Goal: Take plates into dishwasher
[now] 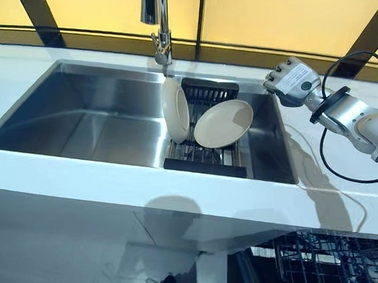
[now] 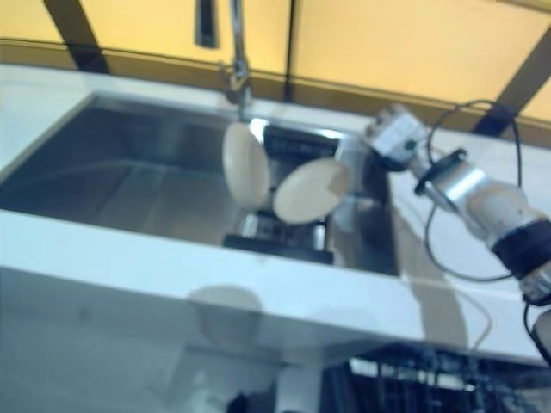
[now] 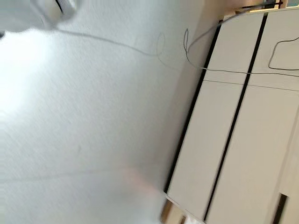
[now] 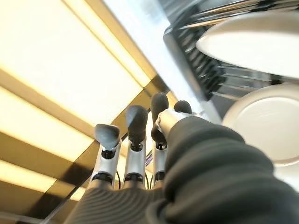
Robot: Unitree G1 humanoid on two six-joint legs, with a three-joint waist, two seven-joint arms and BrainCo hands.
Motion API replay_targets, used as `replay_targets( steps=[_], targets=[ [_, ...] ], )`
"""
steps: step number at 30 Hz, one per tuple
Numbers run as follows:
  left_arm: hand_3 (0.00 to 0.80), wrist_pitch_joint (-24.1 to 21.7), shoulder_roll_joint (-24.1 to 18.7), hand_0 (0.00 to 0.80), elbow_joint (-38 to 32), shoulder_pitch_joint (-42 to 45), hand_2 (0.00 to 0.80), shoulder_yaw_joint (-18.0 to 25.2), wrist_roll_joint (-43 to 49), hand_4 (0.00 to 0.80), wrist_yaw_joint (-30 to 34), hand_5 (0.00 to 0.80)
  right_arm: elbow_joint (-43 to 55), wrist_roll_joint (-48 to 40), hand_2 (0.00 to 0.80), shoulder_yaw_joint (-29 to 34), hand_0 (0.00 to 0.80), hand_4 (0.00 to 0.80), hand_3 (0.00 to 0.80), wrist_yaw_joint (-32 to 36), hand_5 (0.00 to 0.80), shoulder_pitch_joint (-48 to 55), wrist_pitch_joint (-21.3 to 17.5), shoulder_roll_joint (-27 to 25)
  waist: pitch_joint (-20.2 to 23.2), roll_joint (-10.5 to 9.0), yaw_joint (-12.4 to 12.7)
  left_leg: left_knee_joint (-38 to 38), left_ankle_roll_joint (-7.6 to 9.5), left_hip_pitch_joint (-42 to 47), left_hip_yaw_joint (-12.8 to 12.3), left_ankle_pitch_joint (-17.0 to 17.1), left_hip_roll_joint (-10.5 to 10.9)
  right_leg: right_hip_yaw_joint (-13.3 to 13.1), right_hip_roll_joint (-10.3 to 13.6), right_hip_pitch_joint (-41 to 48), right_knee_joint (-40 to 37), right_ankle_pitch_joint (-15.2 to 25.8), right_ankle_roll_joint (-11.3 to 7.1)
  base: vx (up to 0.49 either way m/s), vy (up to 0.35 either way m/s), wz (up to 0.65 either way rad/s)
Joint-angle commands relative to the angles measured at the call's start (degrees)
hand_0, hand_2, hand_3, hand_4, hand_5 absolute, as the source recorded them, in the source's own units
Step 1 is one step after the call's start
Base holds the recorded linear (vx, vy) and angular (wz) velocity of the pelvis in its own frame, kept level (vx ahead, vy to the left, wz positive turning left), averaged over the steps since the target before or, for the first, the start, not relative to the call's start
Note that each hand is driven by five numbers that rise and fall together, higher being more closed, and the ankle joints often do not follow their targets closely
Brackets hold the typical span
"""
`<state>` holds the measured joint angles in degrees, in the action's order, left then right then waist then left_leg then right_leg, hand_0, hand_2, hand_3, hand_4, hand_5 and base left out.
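Right hand (image 1: 291, 79), fingers bent and empty, poised by the sink's right rim (image 1: 284, 143) to reach two plates (image 1: 223, 123) propped in the rack (image 1: 206, 166).

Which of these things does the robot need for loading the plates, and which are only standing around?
Needed:
upright plate
tilted plate
sink rack holding both
dishwasher basket, below the counter
right hand, open, empty

Standing around:
faucet
sink
counter
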<state>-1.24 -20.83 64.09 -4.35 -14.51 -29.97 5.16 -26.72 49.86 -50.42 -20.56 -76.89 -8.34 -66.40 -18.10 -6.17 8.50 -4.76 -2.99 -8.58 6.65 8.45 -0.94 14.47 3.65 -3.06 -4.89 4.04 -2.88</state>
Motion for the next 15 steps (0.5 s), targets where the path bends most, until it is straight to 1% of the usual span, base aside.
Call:
replay_targets(
  steps=[1, 8, 9, 10, 11, 12, 15],
  targets=[
    [0.000, 0.38, -0.19, 0.000, 1.46, 3.69, 0.000, -0.34, 2.89, 0.000, 0.09, 0.000, -1.08, -3.62, 0.800, -3.48, 0.800, 0.800, 0.800, -2.69, 0.800, -4.74, 0.63, -2.13, 6.18, -1.70, -0.32, -0.24, 0.90, 3.35, -3.71, -5.82, 0.74, -0.81, 2.79, 0.35, -0.11, 0.80, -4.58, 0.054, 0.007, -0.01],
    [0.000, 1.24, -0.16, 0.000, 1.54, 4.43, 0.000, -0.25, 3.95, 0.000, 0.39, 0.000, -2.01, -5.76, 0.800, -2.03, 0.800, 0.800, 0.800, -3.32, 0.800, -3.15, -0.62, -2.32, 7.95, -1.73, -0.23, -0.24, 0.94, 4.69, -3.56, -6.19, 0.90, -0.89, 2.80, 1.69, -0.11, 0.47, -4.64, 0.021, 0.006, 0.00],
    [0.000, 1.38, -0.17, 0.000, 1.57, 4.45, 0.000, -0.29, 4.02, 0.000, 0.40, 0.000, -1.87, -6.24, 0.671, -1.61, 0.671, 0.671, 0.671, -3.04, 0.671, -2.73, -0.67, -2.17, 8.02, -1.75, -0.18, -0.24, 0.95, 4.82, -3.53, -6.22, 0.92, -0.86, 2.82, 1.80, -0.11, 0.45, -4.65, 0.031, 0.010, 0.00],
    [0.000, 1.57, -0.09, 0.000, 1.59, 4.45, 0.000, -0.35, 4.05, 0.000, 0.29, 0.000, -1.73, -7.10, 0.398, -1.33, 0.398, 0.398, 0.398, -2.62, 0.398, -2.41, -0.87, -1.96, 8.08, -1.73, -0.13, -0.24, 0.98, 4.91, -3.51, -6.27, 0.92, -0.84, 2.85, 1.89, -0.11, 0.41, -4.65, 0.000, 0.000, 0.00],
    [0.000, 1.61, -0.07, 0.000, 1.58, 4.42, 0.000, -0.41, 4.02, 0.000, 0.29, 0.000, -1.64, -7.24, 0.154, -1.18, 0.154, 0.154, 0.154, -2.39, 0.154, -2.22, -0.88, -1.76, 8.05, -1.72, -0.08, -0.24, 0.98, 4.91, -3.49, -6.27, 0.93, -0.83, 2.85, 1.91, -0.11, 0.40, -4.64, 0.000, 0.000, 0.00],
    [0.000, 1.63, -0.08, 0.000, 1.58, 4.38, 0.000, -0.45, 3.98, 0.000, 0.31, 0.000, -1.65, -7.23, 0.000, -1.05, 0.000, 0.000, 0.000, -2.28, 0.000, -2.06, -0.92, -1.59, 7.99, -1.70, -0.04, -0.24, 0.99, 4.92, -3.47, -6.28, 0.94, -0.81, 2.86, 1.90, -0.11, 0.41, -4.64, 0.000, 0.000, 0.00],
    [0.000, 1.58, 0.17, 0.000, 1.59, 3.91, 0.000, -0.94, 3.47, 0.000, 0.15, 0.000, -1.62, -5.74, 0.000, -0.66, 0.000, 0.000, 0.000, -2.14, 0.000, -1.14, -1.97, -0.09, 7.15, -1.42, 0.34, -0.24, 1.10, 4.60, -3.22, -6.23, 1.00, -0.65, 2.92, 1.58, -0.11, 0.52, -4.59, -0.013, 0.005, 0.00]
  ],
)
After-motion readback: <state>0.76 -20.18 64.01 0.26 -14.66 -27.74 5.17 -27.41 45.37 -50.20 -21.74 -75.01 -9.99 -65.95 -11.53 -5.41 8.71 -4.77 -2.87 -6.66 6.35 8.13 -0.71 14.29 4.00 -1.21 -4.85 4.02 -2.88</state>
